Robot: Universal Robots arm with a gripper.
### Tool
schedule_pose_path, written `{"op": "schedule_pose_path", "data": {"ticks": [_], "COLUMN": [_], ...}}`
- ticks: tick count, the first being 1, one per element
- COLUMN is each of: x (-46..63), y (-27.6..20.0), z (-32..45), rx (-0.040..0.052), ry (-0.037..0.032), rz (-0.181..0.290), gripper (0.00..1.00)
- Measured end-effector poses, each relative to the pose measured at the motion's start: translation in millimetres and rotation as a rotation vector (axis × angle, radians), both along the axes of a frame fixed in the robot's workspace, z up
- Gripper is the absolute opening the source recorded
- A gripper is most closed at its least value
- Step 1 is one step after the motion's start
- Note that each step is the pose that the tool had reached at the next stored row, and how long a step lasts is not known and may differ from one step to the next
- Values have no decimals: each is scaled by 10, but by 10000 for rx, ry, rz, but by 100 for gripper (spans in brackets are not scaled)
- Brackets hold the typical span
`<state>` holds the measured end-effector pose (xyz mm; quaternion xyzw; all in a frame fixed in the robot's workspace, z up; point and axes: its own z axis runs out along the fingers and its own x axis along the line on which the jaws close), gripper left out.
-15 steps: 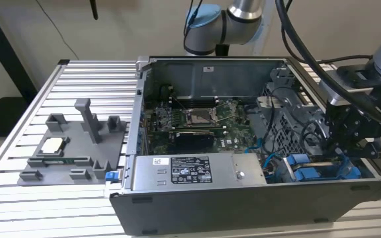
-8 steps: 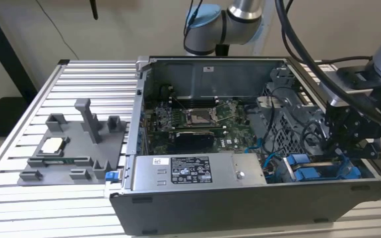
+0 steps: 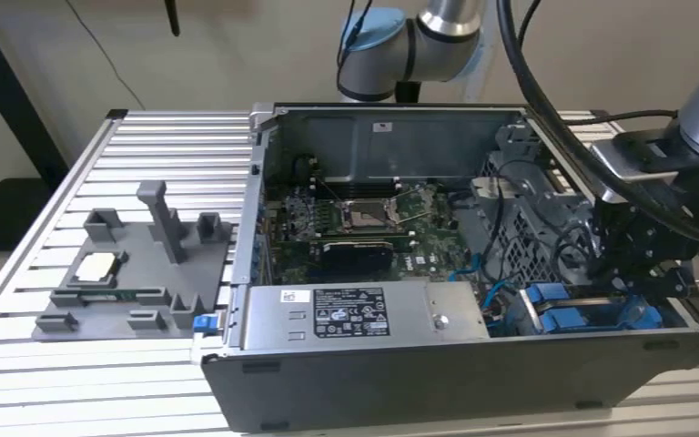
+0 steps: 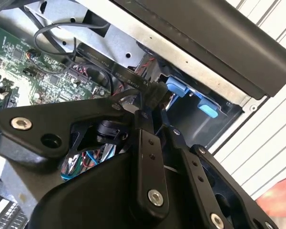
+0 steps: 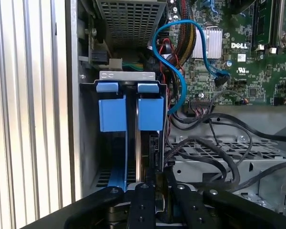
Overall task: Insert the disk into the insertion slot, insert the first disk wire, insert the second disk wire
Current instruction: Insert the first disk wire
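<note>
Now the fingers (image 4: 147, 148) squeeze the black disk wire (image 4: 155, 95) just beside the disk (image 5: 150, 113) in the insertion slot (image 5: 87, 143), probably lining up its plug.

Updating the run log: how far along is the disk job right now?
Done: the disk looks seated, its blue carrier down in the insertion slot. In hand: the gripper is low at the disk's end, with a black wire connector at its tip in the second wrist view. Left: I can't tell whether that connector is plugged in, since the gripper hides the joint, and I can't confirm a second wire is connected.
</note>
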<state>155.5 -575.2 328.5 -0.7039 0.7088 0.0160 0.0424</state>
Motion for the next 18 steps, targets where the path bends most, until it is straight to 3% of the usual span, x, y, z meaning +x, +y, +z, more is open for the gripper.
{"op": "schedule_pose_path", "data": {"ticks": [1, 2, 9, 18], "x": [1, 1, 0, 0], "y": [0, 0, 0, 0], "z": [2, 16, 261, 430], "rx": [-1, 7, -3, -4], "ry": [1, 7, 16, 16], "rz": [1, 2, 0, 0], "gripper": [21, 27, 27, 27]}}
